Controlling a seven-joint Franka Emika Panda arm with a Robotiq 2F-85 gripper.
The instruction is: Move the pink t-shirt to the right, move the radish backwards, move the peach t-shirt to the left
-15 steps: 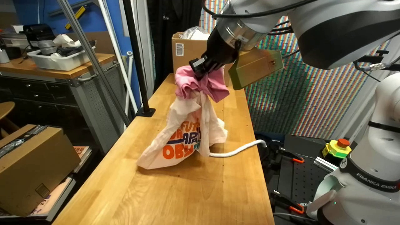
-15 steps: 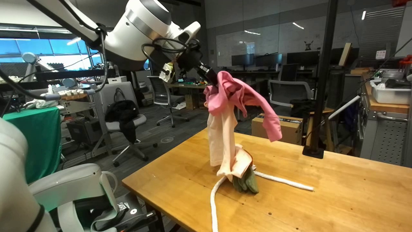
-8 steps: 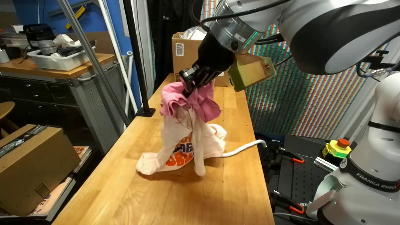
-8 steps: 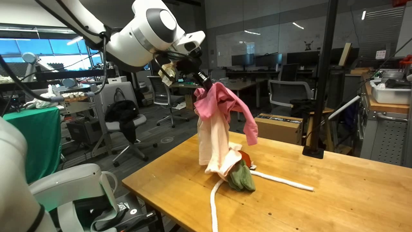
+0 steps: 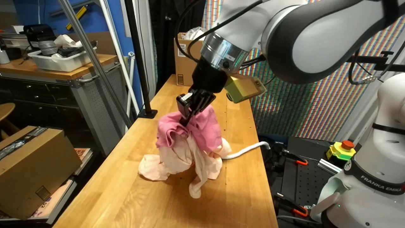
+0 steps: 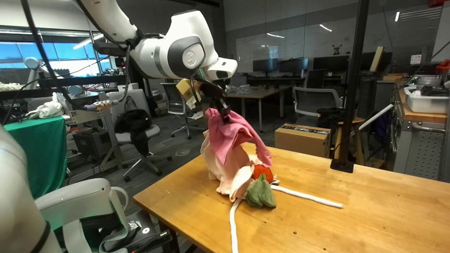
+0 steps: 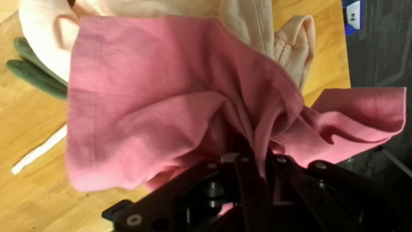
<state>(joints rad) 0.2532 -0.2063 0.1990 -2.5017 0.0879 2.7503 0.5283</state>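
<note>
Item 1: gripper [image 5: 184, 121], qty 1. Approx. mid-frame in an exterior view, tips angled down-left. Jaws clamped on a pinch of cloth, next to no gap that I can see.

Item 2: pink t-shirt [image 7: 180, 83]. Held; bunched at the fingertips & draped below them. In wrist view long axis runs approx. L–R across frame: broad flap to the left, narrower end to the right. Key relation: load hangs directly under the gripper & over item 3, so a sideways carry may well drag what's beneath.

Item 3: peach t-shirt [image 6: 225, 172]. Under item 2, straight below the grip. Upper pt hidden by pink; can't tell if a fold is nipped too. Lower folds reach down to the wooden tabletop [image 6: 351, 225].

Item 4: radish [image 6: 262, 181]. On tabletop, below & right of gripper in an exterior view; red end up-frame, leaf end down-frame. Pink's dangling tip comes right at the red top; touching or just above, can't tell.

Item 5: white cord [image 6: 309, 196]. On tabletop; one length runs right from the radish, another down to bottom edge.

Status (my est.): pink step in hand; radish & peach moves prob. outstanding.
</note>
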